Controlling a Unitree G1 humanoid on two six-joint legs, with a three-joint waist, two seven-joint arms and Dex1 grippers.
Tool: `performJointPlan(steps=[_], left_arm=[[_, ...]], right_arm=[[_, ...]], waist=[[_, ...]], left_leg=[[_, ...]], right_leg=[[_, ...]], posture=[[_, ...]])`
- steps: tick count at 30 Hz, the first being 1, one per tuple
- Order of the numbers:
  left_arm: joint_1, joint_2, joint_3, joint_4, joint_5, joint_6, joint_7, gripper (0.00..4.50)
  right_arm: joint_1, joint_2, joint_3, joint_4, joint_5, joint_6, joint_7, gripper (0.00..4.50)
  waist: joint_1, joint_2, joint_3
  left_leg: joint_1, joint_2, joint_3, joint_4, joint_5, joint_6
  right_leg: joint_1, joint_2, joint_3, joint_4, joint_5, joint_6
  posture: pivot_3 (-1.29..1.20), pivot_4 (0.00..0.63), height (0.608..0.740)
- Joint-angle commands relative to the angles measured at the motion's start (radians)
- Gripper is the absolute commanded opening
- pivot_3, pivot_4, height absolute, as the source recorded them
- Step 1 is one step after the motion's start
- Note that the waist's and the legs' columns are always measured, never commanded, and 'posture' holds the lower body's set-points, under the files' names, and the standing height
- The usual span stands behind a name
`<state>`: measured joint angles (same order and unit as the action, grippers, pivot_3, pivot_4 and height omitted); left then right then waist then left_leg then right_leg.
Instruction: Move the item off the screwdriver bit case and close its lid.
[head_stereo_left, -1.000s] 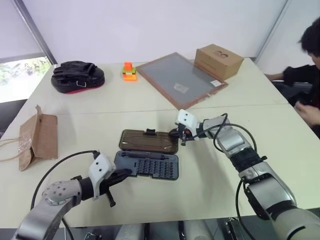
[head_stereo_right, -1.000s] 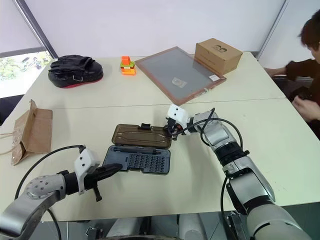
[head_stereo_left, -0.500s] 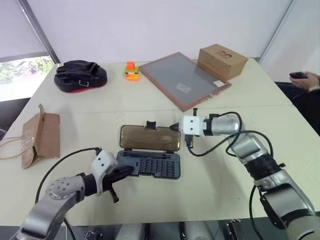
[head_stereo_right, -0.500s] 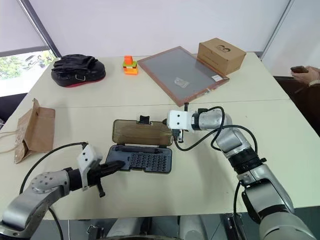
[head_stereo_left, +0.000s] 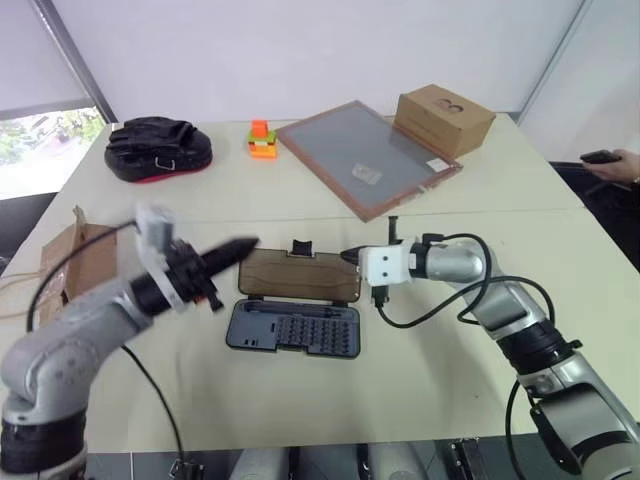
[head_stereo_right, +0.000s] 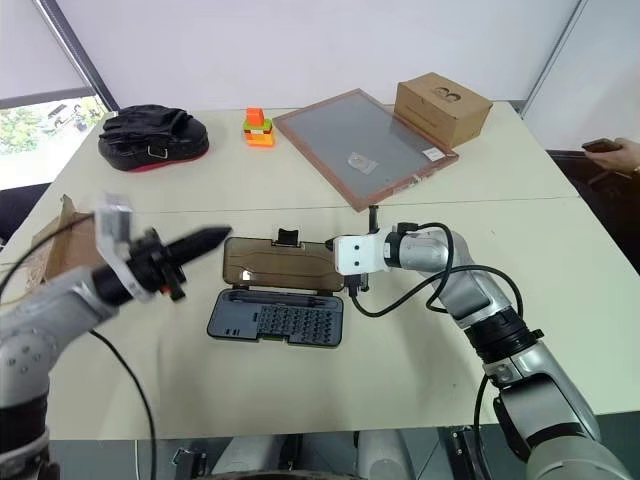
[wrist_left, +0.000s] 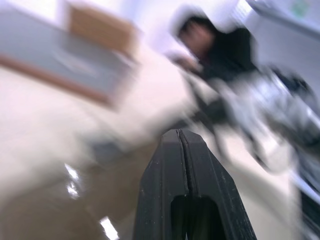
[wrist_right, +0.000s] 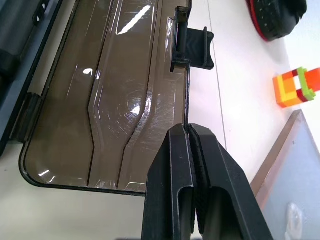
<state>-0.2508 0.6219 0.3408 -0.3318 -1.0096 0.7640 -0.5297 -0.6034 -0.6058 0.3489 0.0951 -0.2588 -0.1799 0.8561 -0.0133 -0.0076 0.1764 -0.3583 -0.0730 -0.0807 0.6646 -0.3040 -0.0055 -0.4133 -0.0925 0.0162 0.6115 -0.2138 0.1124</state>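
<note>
1. Screwdriver bit case (head_stereo_left: 293, 330): lies open and flat near the front middle of the surface (head_stereo_left: 300, 205), rows of bits facing up.
2. Lid (head_stereo_left: 299, 276): translucent brown, folded back flat on the far side of the case; dark latch tab (wrist_right: 192, 46) on its far edge.
3. Paper bag (head_stereo_left: 85, 262): off the case, at the left edge of the surface, well apart from it.
4. Right hand (wrist_right: 190, 131): fingers pressed together, holding nothing; tip at the lid's right end, just over its corner.
5. Left hand (head_stereo_left: 238, 248): fingers pressed together, empty, raised above the surface near the lid's left end; blurred.
6. Far side: black pouch (head_stereo_left: 156, 150), orange block stack (head_stereo_left: 261, 141), red-framed panel (head_stereo_left: 362, 155), cardboard box (head_stereo_left: 443, 120).
</note>
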Motion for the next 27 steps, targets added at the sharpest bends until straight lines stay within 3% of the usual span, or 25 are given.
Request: performJointPlan(steps=[1, 7, 9, 19, 22, 27], left_arm=[[-0.067, 0.012, -0.032, 0.224, 0.197, -0.117, 0.022, 0.00], [-0.153, -0.001, -0.237, 0.480, 0.439, -0.266, -0.142, 0.00], [-0.193, -0.018, -0.276, 0.568, 0.472, -0.291, -0.214, 0.00], [-0.320, -0.046, -0.354, 0.818, 0.572, -0.331, -0.465, 0.00], [-0.333, -0.062, -0.346, 0.837, 0.579, -0.334, -0.484, 0.00], [-0.353, -0.082, -0.324, 0.858, 0.590, -0.339, -0.484, 0.00]], right_arm=[[-0.029, -0.003, -0.022, 0.005, -0.014, -0.008, -0.021, 0.01], [-0.030, 0.005, -0.023, -0.003, -0.016, 0.003, -0.024, 0.01], [-0.030, 0.004, -0.023, 0.002, -0.020, 0.003, -0.030, 0.01], [-0.011, 0.019, -0.020, -0.044, -0.013, 0.053, -0.024, 0.01], [-0.003, 0.029, -0.028, -0.072, -0.006, 0.089, -0.033, 0.94], [0.017, 0.021, -0.033, -0.151, 0.013, 0.137, -0.004, 3.54]], waist=[[-0.003, 0.000, 0.000], [0.003, -0.001, 0.000], [0.003, -0.002, 0.000], [-0.002, -0.002, 0.000], [0.000, -0.002, 0.000], [0.001, -0.002, 0.000]], left_leg=[[0.000, 0.000, 0.000, -0.001, 0.000, 0.000], [-0.008, 0.000, 0.000, -0.002, 0.003, -0.005], [-0.017, 0.000, 0.000, 0.000, 0.005, -0.008], [-0.017, 0.000, 0.000, -0.001, 0.005, -0.008], [-0.017, 0.000, 0.000, 0.000, 0.005, -0.007], [-0.018, 0.000, 0.000, 0.000, 0.005, -0.007]], right_leg=[[0.000, 0.000, 0.000, 0.000, 0.000, 0.000], [-0.007, 0.000, 0.000, -0.001, 0.002, 0.002], [-0.017, 0.000, 0.000, 0.001, 0.002, 0.002], [-0.018, 0.000, 0.000, 0.001, 0.002, 0.002], [-0.018, 0.000, 0.000, 0.001, 0.002, 0.002], [-0.018, 0.000, 0.000, 0.001, 0.002, 0.002]], posture=[[0.00, 0.150, 0.740], [0.00, 0.150, 0.740], [0.00, 0.150, 0.740], [0.00, 0.150, 0.740], [0.00, 0.150, 0.740], [0.00, 0.150, 0.740]])
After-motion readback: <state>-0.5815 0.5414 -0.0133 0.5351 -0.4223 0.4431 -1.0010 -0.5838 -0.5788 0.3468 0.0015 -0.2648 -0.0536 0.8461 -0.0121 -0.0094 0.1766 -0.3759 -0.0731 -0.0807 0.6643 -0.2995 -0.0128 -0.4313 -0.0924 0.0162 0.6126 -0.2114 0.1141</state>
